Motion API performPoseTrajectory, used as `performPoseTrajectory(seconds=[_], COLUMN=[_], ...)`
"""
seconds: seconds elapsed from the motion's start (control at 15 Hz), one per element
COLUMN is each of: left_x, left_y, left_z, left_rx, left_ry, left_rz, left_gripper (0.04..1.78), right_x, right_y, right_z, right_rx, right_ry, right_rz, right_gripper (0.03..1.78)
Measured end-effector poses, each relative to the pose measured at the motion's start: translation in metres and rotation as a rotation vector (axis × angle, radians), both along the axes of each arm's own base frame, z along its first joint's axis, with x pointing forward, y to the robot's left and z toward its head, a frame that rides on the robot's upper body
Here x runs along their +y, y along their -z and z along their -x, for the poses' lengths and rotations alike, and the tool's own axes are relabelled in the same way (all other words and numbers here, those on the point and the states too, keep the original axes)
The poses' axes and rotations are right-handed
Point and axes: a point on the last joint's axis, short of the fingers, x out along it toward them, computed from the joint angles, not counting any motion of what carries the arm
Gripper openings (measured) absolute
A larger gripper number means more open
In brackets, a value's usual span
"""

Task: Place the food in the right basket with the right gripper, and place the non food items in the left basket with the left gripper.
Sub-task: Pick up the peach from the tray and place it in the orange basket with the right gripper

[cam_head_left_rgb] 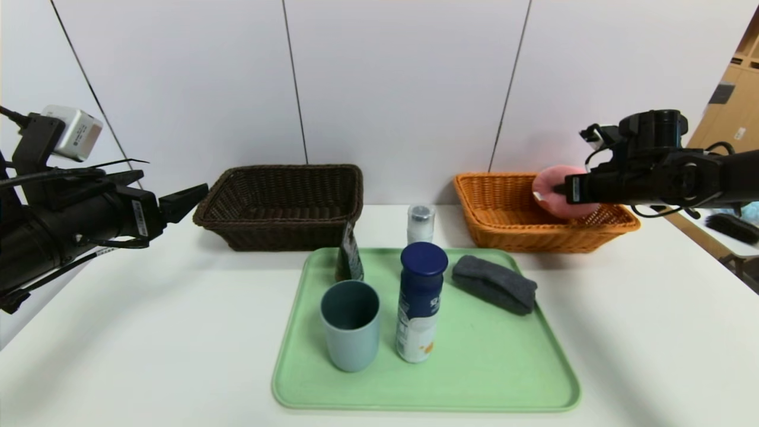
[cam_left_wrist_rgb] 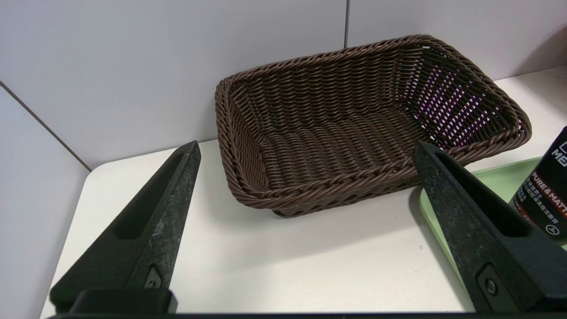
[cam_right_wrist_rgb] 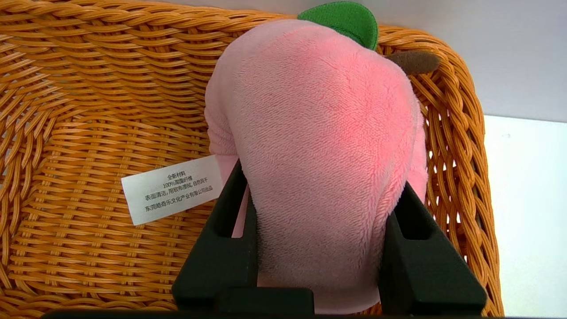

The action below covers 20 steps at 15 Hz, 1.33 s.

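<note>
My right gripper (cam_head_left_rgb: 560,191) (cam_right_wrist_rgb: 322,177) is opening around the pink plush peach (cam_head_left_rgb: 560,175) (cam_right_wrist_rgb: 319,133) and letting it go inside the orange basket (cam_head_left_rgb: 504,231) (cam_right_wrist_rgb: 88,133). The peach's white tag (cam_right_wrist_rgb: 172,189) hangs to one side. On the green tray (cam_head_left_rgb: 474,379) stand a navy-capped white bottle (cam_head_left_rgb: 420,302), a grey-blue cup (cam_head_left_rgb: 350,326) and a black tube (cam_head_left_rgb: 350,255) (cam_left_wrist_rgb: 545,195); a folded grey cloth (cam_head_left_rgb: 495,284) lies there too. A slim grey-capped bottle (cam_head_left_rgb: 420,224) stands behind the tray. My left gripper (cam_head_left_rgb: 178,187) (cam_left_wrist_rgb: 306,148) hovers open beside the empty dark brown basket (cam_head_left_rgb: 278,231) (cam_left_wrist_rgb: 336,186).
Both baskets sit at the back of the white table against the wall. A dark brush (cam_head_left_rgb: 732,228) lies on another surface past the table's right edge. Bare table surrounds the tray at the front and on both sides.
</note>
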Motion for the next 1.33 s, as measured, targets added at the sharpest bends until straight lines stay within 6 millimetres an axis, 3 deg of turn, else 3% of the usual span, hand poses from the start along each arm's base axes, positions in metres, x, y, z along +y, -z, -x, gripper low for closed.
performPoseTrajectory(seconds=[0.27, 0.53, 0.67, 0.87, 1.0, 1.33], left_x=[0.000, 0.000, 0.000, 0.000, 0.000, 0.000], left_y=[0.000, 0.000, 0.000, 0.001, 0.001, 0.000], left_z=[0.000, 0.000, 0.000, 0.000, 0.000, 0.000], left_rx=[0.002, 0.001, 0.002, 0.002, 0.002, 0.001], left_ry=[0.001, 0.000, 0.000, -0.001, 0.001, -0.001], left_rz=[0.001, 0.002, 0.003, 0.003, 0.002, 0.003], left_gripper=[1.69, 1.69, 1.69, 1.69, 1.69, 1.69], right_x=[0.000, 0.001, 0.010, 0.041, 0.057, 0.043], right_y=[-0.003, -0.021, -0.046, -0.086, -0.102, -0.075], right_z=[0.004, 0.013, 0.029, 0.068, 0.088, 0.082], right_rx=[0.004, -0.037, -0.088, -0.132, -0.144, -0.059], right_ry=[0.005, 0.001, -0.024, -0.114, -0.161, -0.101], right_rz=[-0.006, -0.006, -0.013, -0.021, -0.020, -0.012], right_gripper=[1.09, 1.35, 1.43, 1.52, 1.56, 1.63])
